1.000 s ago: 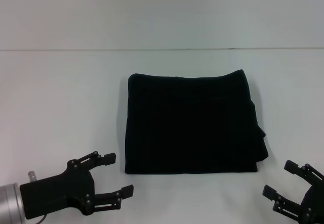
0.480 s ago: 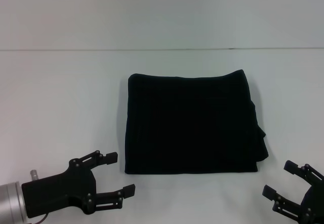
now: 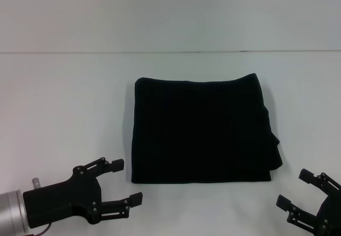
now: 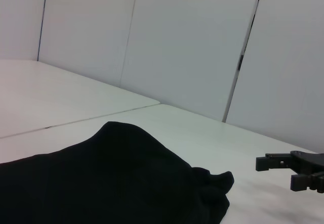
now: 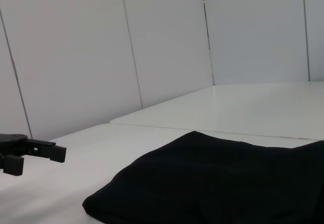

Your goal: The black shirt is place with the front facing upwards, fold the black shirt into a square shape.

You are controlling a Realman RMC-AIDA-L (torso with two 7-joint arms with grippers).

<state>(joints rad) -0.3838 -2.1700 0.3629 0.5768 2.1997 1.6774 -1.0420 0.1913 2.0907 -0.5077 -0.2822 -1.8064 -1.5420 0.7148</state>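
Note:
The black shirt [image 3: 202,130] lies folded into a rough square in the middle of the white table; no lettering or label shows. It also shows in the left wrist view [image 4: 101,178] and the right wrist view [image 5: 212,183]. My left gripper [image 3: 127,181] is open and empty at the near left, just off the shirt's near left corner. My right gripper [image 3: 294,189] is open and empty at the near right, just off the shirt's near right corner. The right gripper shows far off in the left wrist view [image 4: 296,168], and the left gripper in the right wrist view [image 5: 30,153].
The white table [image 3: 64,103] spreads on all sides of the shirt. A seam [image 3: 170,51] runs across the table behind the shirt. Pale wall panels [image 4: 192,47] stand beyond the table.
My left gripper has barely moved. The shirt and the right gripper have not moved.

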